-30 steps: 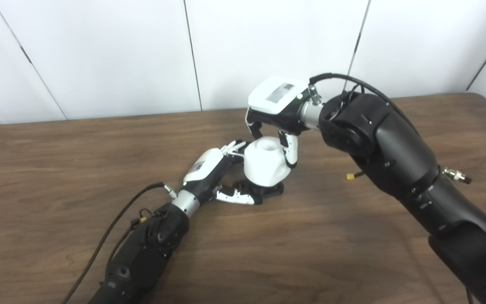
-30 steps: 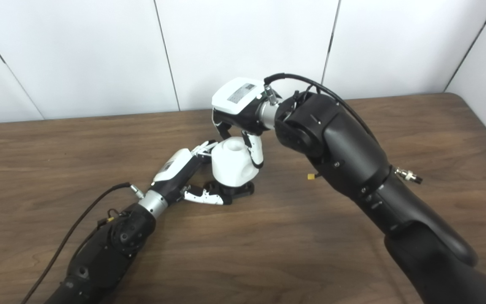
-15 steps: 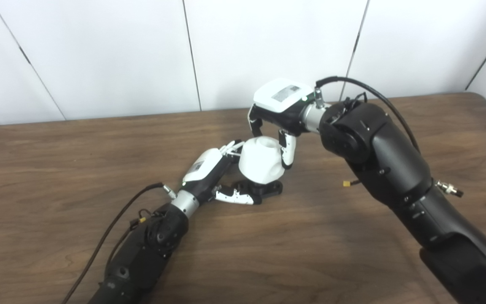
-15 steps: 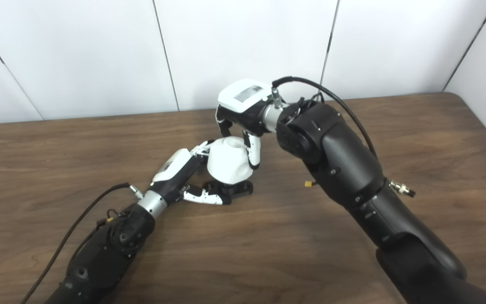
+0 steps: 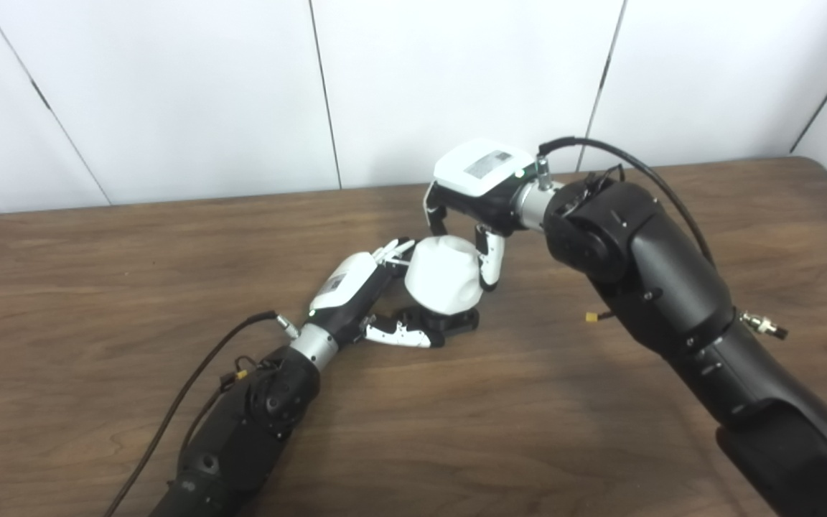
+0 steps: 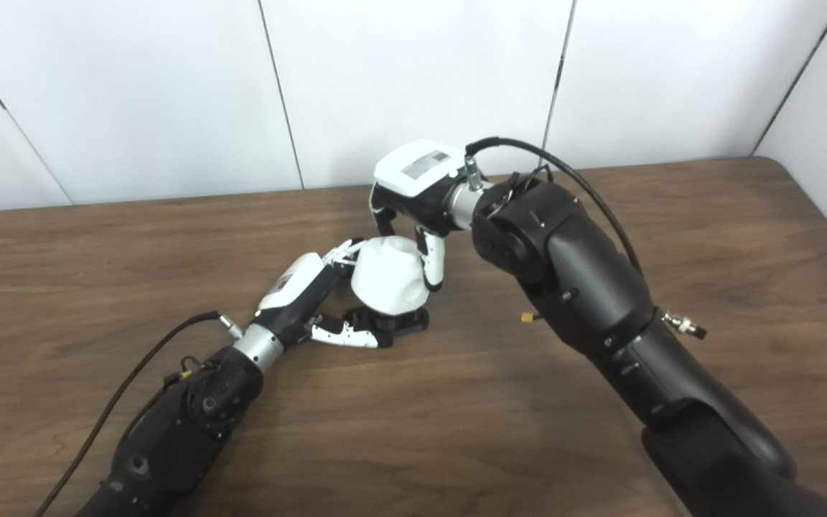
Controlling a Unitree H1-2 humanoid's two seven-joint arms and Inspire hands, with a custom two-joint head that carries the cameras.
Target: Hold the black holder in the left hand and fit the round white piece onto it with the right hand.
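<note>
Two robot hands grip one white piece (image 5: 442, 276) and one black holder (image 5: 449, 322)

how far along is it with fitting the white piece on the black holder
Done: left hand holds the black holder on the table. In hand: right hand grips the round white piece atop the holder, tilted. Left: seating it square and letting go.
</note>
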